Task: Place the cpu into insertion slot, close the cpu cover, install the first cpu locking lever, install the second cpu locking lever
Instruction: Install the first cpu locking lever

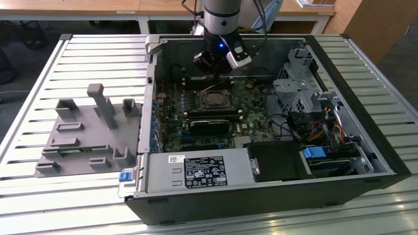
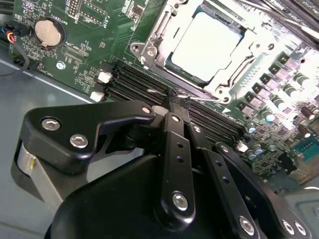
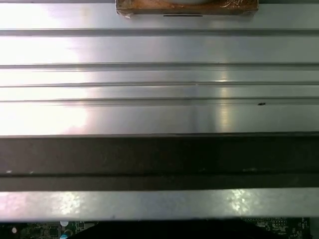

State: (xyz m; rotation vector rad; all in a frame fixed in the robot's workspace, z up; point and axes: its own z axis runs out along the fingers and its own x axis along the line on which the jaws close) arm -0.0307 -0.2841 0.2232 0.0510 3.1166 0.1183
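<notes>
Gripper [image 1: 218, 68] hangs inside the open PC case [image 1: 365, 161], fingers pressed together with nothing between them, tips just above the memory slots [image 2: 149, 84]. The cpu [image 2: 207, 42] sits in the insertion slot [image 2: 144, 50] just beyond the fingertips, the cpu cover [image 2: 227, 79] framing it. Case rests on a slatted metal table [image 1: 98, 54]; grey fixture tray [image 1: 85, 132] lies well off to the side.

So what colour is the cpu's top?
Pale silver-grey cpu, best in the second wrist view.
</notes>
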